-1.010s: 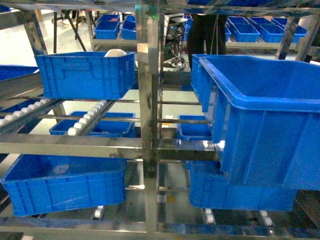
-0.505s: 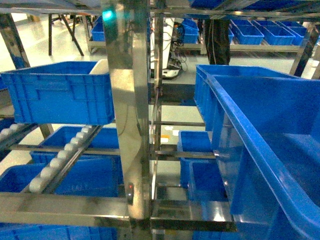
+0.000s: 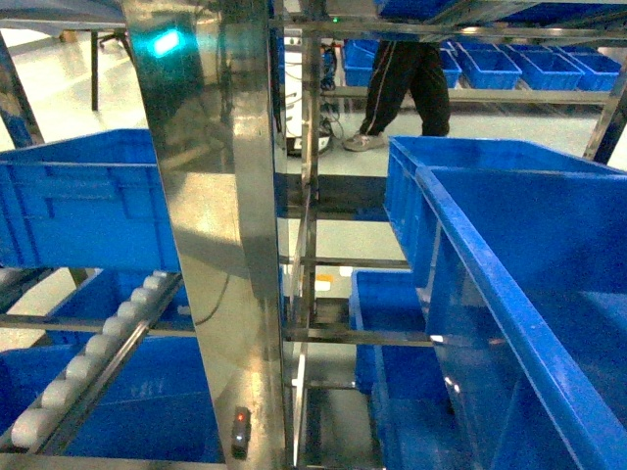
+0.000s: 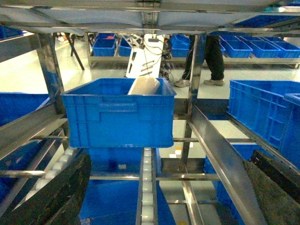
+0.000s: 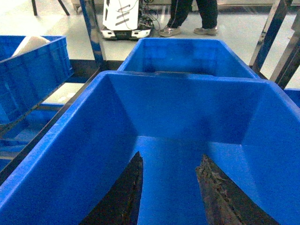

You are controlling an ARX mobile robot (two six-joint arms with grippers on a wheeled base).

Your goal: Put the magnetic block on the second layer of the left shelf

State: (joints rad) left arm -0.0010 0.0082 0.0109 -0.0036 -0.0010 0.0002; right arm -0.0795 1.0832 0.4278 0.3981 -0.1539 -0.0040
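Stainless steel is filling the head view: a broad polished upright [image 3: 211, 245] of the left shelf [image 3: 294, 333] is standing very close to the camera, mirroring the room, with a teal light [image 3: 165, 42] glowing near its top and a small red light [image 3: 241, 418] low down. No writing is legible on any crate, rail or upright in any view.

Left of the upright a blue crate [image 4: 118, 112] is sitting on a white-roller rail [image 4: 147, 187], and a pale rounded object [image 4: 144, 86] is leaning inside it against the far wall; what it is cannot be told. The left gripper [image 4: 159, 197] is hanging before this crate with its dark fingers [image 4: 56, 192] spread wide at the frame's lower corners and nothing between them. Open room is lying between the crate's underside and the lower crates, along the roller rail.

The right gripper [image 5: 168, 187] is reaching down into a large blue crate [image 5: 61, 140]; its jaws are parted and nothing is showing between them, the crate floor lying bare blue. That crate's near rim is running close under the head camera on the right. Behind it a second blue crate [image 5: 187, 56] is butting against its far wall.

The magnetic block is not showing in any view. Beyond the racks a person's legs [image 3: 407, 83] are standing on the pale floor [image 3: 59, 88], beside a white wheeled machine [image 5: 123, 16].
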